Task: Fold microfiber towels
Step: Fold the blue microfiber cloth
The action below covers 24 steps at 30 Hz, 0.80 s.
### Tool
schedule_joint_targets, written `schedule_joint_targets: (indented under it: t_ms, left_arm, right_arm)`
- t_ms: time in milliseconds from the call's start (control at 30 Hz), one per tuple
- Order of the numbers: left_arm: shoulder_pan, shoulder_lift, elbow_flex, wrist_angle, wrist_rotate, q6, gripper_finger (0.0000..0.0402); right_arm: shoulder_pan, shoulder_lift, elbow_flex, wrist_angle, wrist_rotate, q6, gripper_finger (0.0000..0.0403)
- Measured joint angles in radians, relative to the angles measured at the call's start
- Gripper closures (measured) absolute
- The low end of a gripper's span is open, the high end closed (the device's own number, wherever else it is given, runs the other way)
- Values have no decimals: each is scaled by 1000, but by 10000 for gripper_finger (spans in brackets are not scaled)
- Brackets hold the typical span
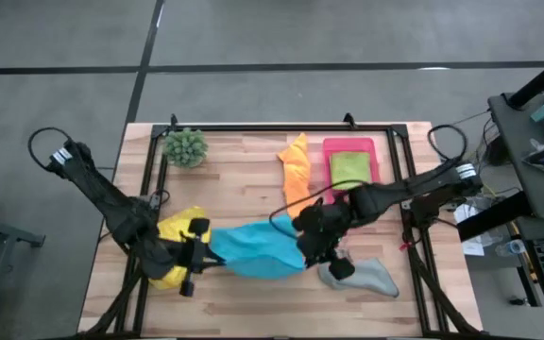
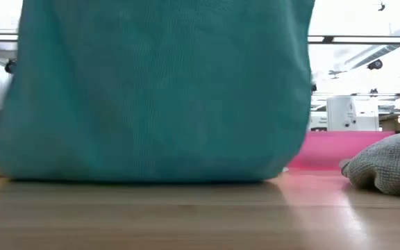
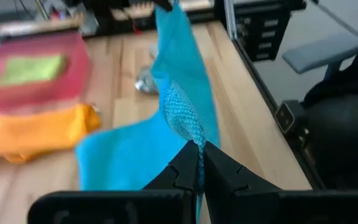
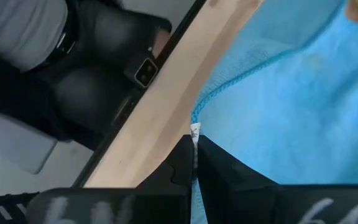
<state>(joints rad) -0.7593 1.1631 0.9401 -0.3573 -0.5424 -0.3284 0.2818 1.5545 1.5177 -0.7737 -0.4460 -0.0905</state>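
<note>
While both jaws clench its opposite ends, the blue towel (image 1: 253, 247) stretches lengthwise left to right.

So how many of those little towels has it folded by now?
One looks done: the lime green towel lies flat and folded on the pink tray. The blue towel is in hand, with the left claw and right claw each shut on an edge, stretching it between them. The orange towel, yellow towel and grey towel lie crumpled on the table, unfolded.

arms: two, dark, jointed | cables: black, looped at bases | end effector fingers (image 3: 185, 171): black, tapered
</note>
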Motion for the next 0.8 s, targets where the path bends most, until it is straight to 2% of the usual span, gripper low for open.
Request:
schedule_joint_targets:
  t_ms: [167, 367, 533, 600, 700, 800]
  left_arm:
    - [0, 117, 0, 30, 105, -59, 401]
    - [2, 210, -2, 35, 145, -146, 401]
    - [8, 242, -14, 30, 206, -232, 402]
    - [10, 255, -14, 4, 226, -270, 402]
    - [19, 268, -15, -93, 251, -368, 402]
    - [31, 278, -17, -239, 224, -463, 402]
  right_arm:
    - [17, 87, 0, 35, -1, 46, 394]
    - [8, 191, 0, 34, 1, 45, 394]
    - [-16, 259, 0, 56, 6, 37, 394]
    - [-29, 276, 0, 55, 44, 30, 394]
    - [-47, 294, 0, 52, 158, 27, 394]
    - [-66, 297, 0, 50, 238, 14, 394]
